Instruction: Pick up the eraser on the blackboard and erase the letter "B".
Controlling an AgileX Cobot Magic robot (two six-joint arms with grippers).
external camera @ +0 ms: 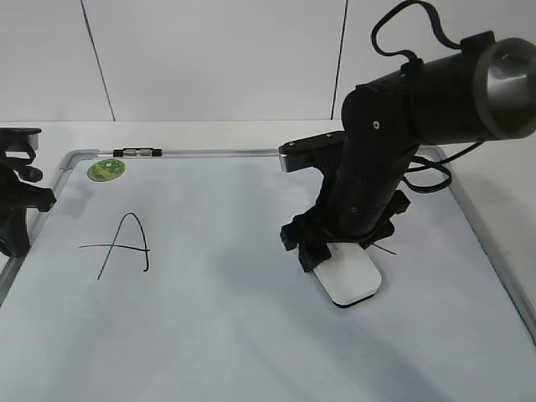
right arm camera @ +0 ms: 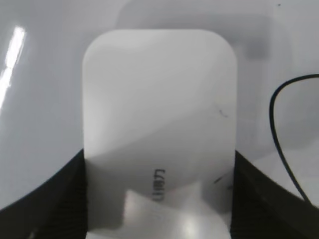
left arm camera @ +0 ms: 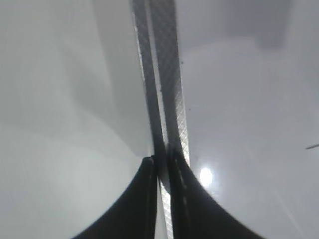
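The eraser (external camera: 356, 280), a white rounded block with small grey lettering, lies flat on the blackboard (external camera: 218, 327), a white board in a grey frame. My right gripper (external camera: 322, 255) is shut on it, one finger on each long side (right arm camera: 159, 164); the eraser fills the right wrist view (right arm camera: 159, 99). No letter "B" shows; the right arm covers the board's middle. A thin black curved stroke (right arm camera: 278, 129) lies just right of the eraser, and a short stroke (external camera: 387, 249) pokes out beside the arm. My left gripper (external camera: 17, 205) is shut and empty over the board's left frame (left arm camera: 167, 89).
A black letter "A" (external camera: 126, 244) is on the board's left part. A round green sticker (external camera: 106, 170) and a small black-and-silver marker (external camera: 136, 152) sit at the far left corner. The grey frame (external camera: 494, 243) runs along the right edge. A white wall stands behind.
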